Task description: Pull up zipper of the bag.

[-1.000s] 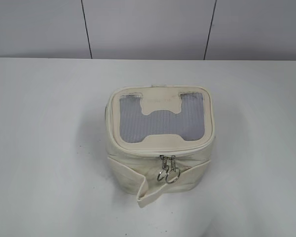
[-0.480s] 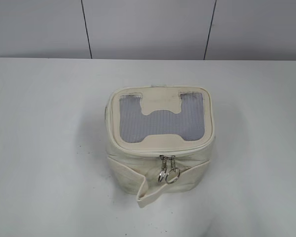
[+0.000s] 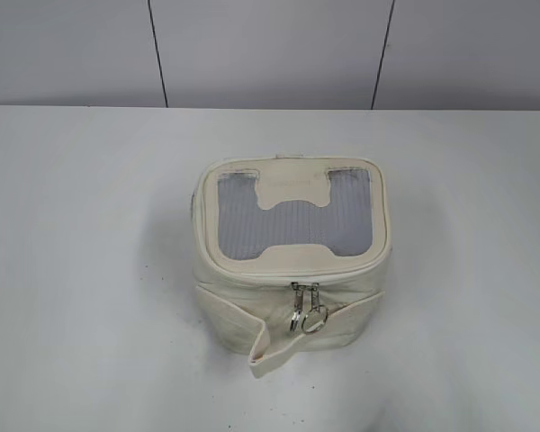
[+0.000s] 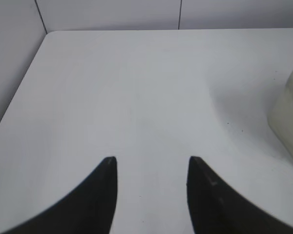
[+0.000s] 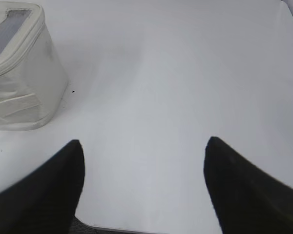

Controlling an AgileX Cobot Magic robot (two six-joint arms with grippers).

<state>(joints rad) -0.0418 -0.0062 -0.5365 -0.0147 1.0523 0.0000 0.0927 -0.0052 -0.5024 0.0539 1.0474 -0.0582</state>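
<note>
The cream-white bag point(image 3: 292, 288) stands in the middle of the white table in the exterior view, its grey mesh top facing up. The cream zipper point(image 3: 252, 275) runs around the top rim. Its two silver sliders point(image 3: 306, 290) sit side by side at the front, their ring pulls point(image 3: 308, 319) hanging down. Neither gripper shows in the exterior view. My left gripper point(image 4: 151, 161) is open and empty over bare table, with the bag's side point(image 4: 288, 109) at its far right. My right gripper point(image 5: 144, 144) is open and empty, with the bag point(image 5: 22, 78) at its upper left.
A loose cream band point(image 3: 270, 346) wraps the bag's body and its end sticks out at the front. A grey panelled wall point(image 3: 270, 49) stands behind the table. The table's near edge point(image 5: 127, 229) shows under my right gripper.
</note>
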